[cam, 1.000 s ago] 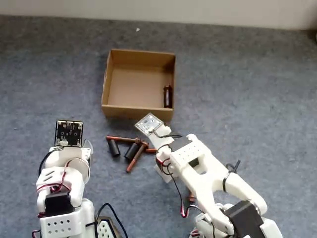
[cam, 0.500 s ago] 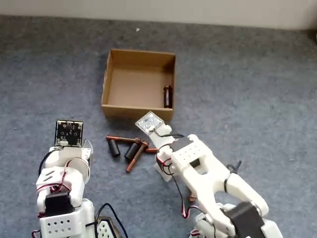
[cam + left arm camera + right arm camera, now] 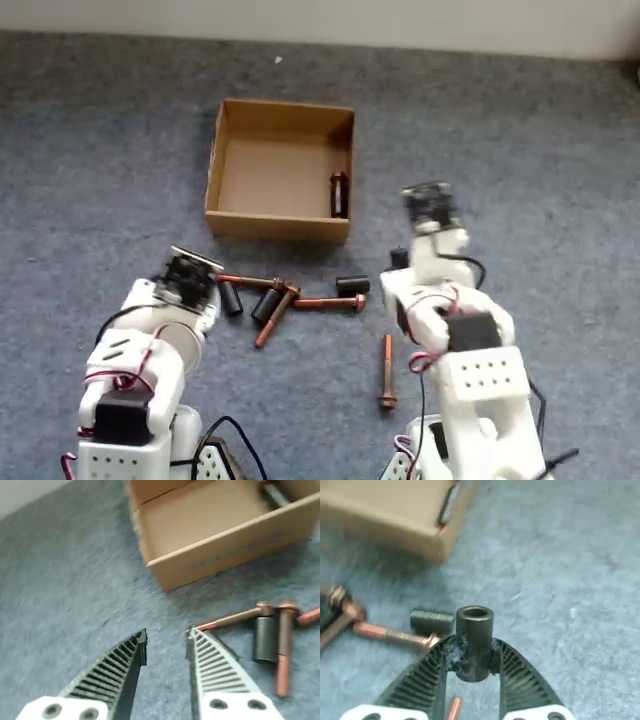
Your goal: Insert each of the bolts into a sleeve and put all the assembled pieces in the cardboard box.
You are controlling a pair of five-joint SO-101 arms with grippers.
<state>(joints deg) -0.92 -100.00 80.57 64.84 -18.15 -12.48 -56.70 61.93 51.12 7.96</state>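
Sleeve (image 3: 474,630) stands bore-up, clamped in my right gripper (image 3: 470,647). My left gripper (image 3: 167,639) (jaws spread, empty) is nearer the mid-bench bolt (image 3: 231,620), which lies just ahead, its length running along the cardboard box (image 3: 225,560) wall.

Sleeve (image 3: 475,627) now in right tool (image 3: 470,650)

My left gripper (image 3: 167,635) sits low and tilted forward, jaws parted. My right gripper (image 3: 471,649) is clamped on an upright sleeve (image 3: 474,625), pinching its lower half. Left arm (image 3: 145,345) angles inward, right arm (image 3: 450,335) points straight ahead.
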